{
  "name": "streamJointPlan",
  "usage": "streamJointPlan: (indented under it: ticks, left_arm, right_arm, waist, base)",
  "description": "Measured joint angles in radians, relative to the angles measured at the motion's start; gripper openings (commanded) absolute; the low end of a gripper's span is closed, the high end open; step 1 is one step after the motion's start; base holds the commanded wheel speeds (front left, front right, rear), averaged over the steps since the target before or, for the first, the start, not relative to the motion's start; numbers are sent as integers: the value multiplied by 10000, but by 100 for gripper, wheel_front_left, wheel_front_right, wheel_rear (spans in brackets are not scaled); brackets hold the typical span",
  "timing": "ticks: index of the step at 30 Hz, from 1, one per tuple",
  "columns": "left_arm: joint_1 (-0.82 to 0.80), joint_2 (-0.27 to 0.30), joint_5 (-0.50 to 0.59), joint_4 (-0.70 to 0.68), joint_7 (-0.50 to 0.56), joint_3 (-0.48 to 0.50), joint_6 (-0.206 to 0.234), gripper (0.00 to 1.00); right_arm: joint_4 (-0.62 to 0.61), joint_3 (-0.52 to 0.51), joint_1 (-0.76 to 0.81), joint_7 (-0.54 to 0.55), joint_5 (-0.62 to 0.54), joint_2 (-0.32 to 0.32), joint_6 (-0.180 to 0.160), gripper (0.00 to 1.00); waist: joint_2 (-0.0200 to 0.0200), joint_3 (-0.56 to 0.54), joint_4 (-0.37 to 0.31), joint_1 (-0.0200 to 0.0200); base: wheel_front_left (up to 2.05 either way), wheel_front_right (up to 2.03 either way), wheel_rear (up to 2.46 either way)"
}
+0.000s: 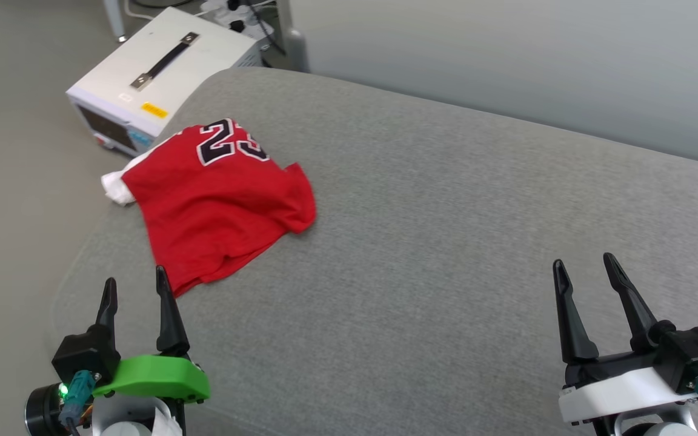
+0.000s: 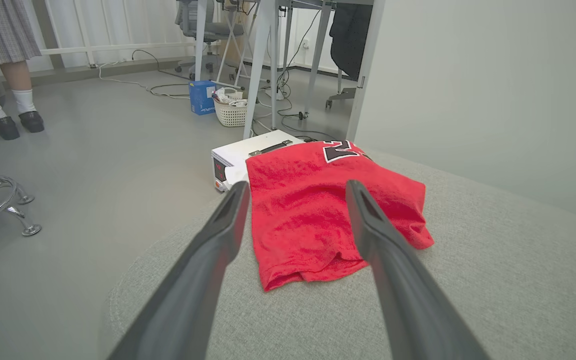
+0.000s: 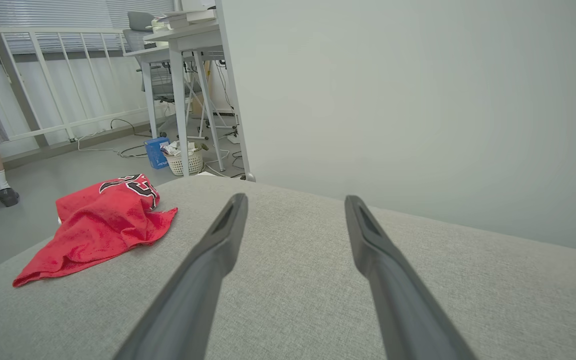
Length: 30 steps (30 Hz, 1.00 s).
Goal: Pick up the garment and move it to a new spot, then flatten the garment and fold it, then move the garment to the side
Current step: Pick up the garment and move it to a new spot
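Note:
The garment (image 1: pixel 216 194), a red shirt with a black "23" and a bit of white sleeve at its left, lies loosely crumpled on the left part of a grey cushioned surface (image 1: pixel 446 242). My left gripper (image 1: pixel 134 281) is open just short of the shirt's near hem, touching nothing. From the left wrist, the garment (image 2: pixel 318 210) lies straight ahead between the two fingers of my left gripper (image 2: pixel 298 187). My right gripper (image 1: pixel 585 263) is open at the lower right, far from the shirt. The right wrist view has the garment (image 3: pixel 98 225) off to the left of my right gripper (image 3: pixel 295 200).
A white box-shaped device (image 1: pixel 155 79) with a black handle stands on the floor just beyond the surface's left edge, behind the shirt. A grey wall (image 1: pixel 537 66) runs behind the surface. A person's legs (image 2: pixel 8 100), desks, cables and a basket (image 2: pixel 230 112) are farther back.

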Motion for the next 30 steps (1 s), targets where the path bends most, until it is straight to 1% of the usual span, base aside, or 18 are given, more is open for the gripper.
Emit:
streamJointPlan:
  ticks: [8, 11, 13, 16, 20, 23, 26, 27, 30]
  left_arm:
    - [-28, -2, -299, 127, -180, 207, 23, 100]
    - [-30, 0, -380, 151, -213, 263, 19, 100]
    - [-37, 0, -332, 169, -272, 328, -58, 100]
    - [-290, -2, -71, 180, -272, 479, -305, 100]
    - [-1234, 107, 286, 196, -272, 823, -840, 100]
    - [-2271, 437, 384, 328, -272, 1035, -1218, 100]
    - [-3486, 932, 290, 842, -274, 1154, -1576, 100]
    - [-3809, 1051, 203, 1024, -276, 1158, -1655, 100]
    - [-4905, 1659, 40, 1733, -265, 953, -1848, 100]
  right_arm:
    - [-123, 151, -2, -167, -121, 0, 0, 100]
    - [-136, 196, -3, -244, -138, 4, 0, 100]
    - [-155, 226, -3, -255, -138, 4, 0, 100]
    - [-182, 253, -11, -257, -151, 6, 0, 100]
    - [-245, 284, -102, -257, -224, -79, 0, 100]
    - [-326, 303, -297, -257, -242, -238, 0, 100]
    - [-458, 316, -534, -270, -290, -403, 0, 100]
    - [-489, 316, -593, -272, -309, -449, 0, 100]
    - [-594, 232, -761, -284, -316, -577, 0, 100]
  waist:
    - [0, 186, 995, 0]
    - [0, 258, 1285, 0]
    - [0, 306, 1433, 0]
    - [0, 418, 1511, 0]
    - [0, 580, 1419, 0]
    - [0, 777, 1300, 0]
    - [0, 1047, 1136, 0]
    - [0, 1124, 1088, 0]
    - [0, 1418, 915, 1]
  base:
    - [0, 0, 0]
    - [0, 0, 0]
    - [0, 0, 0]
    - [0, 0, 0]
    - [0, 0, 0]
    - [0, 0, 0]
    - [0, 0, 0]
    - [0, 0, 0]
    - [0, 0, 0]
